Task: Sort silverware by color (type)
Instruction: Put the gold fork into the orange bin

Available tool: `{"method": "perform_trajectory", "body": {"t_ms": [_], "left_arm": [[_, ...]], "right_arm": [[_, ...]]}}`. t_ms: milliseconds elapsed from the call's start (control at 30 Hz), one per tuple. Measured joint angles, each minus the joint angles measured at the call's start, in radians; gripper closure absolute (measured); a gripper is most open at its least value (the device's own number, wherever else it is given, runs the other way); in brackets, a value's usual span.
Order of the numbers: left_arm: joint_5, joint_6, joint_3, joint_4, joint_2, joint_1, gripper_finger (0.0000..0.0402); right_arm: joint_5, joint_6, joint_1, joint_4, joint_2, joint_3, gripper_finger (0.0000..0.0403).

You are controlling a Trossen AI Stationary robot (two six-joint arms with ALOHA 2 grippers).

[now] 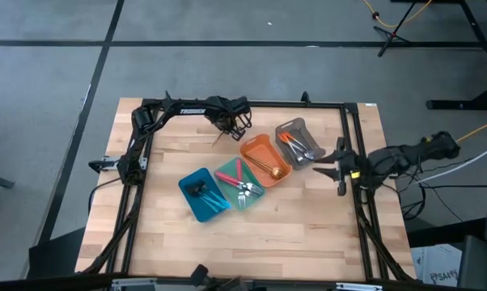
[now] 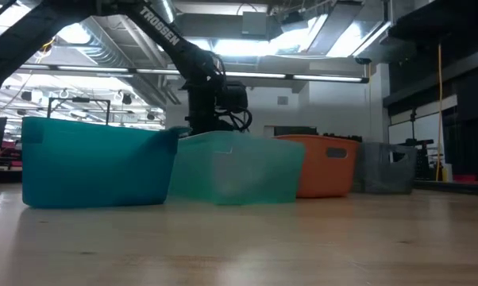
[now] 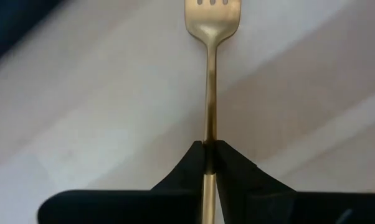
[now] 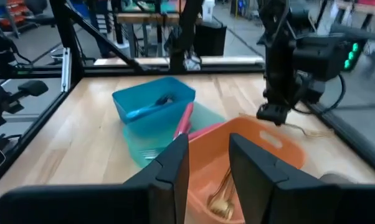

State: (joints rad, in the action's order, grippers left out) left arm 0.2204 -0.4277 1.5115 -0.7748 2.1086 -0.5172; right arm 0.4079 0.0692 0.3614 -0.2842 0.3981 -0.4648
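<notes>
The left gripper (image 3: 208, 149) is clamped on the slim handle of a gold fork (image 3: 208, 74) lying on the pale wooden table (image 1: 171, 238), just beside the orange tray (image 1: 264, 158). The right gripper (image 4: 203, 158) hangs spread, holding nothing, near 4 rectangular plastic trays.

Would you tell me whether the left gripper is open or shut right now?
Shut: the left gripper has its fingers pressed against the gold fork's handle.
</notes>
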Motion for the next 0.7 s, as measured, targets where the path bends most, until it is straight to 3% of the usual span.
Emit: {"method": "perform_trajectory", "body": {"t_ms": [533,700], "left_arm": [[0.008,0.121,0.267,-0.006,-0.002,-0.020,0.0387],[0.015,0.159,0.360,-0.049,-0.003,-0.001,0.0387]], "right_arm": [[-0.414,-0.082,-0.327,-0.005,-0.046,0.001,0.0297],[-0.453,-0.080,-0.365,0.049,-0.076,0.064,0.0297]]}}
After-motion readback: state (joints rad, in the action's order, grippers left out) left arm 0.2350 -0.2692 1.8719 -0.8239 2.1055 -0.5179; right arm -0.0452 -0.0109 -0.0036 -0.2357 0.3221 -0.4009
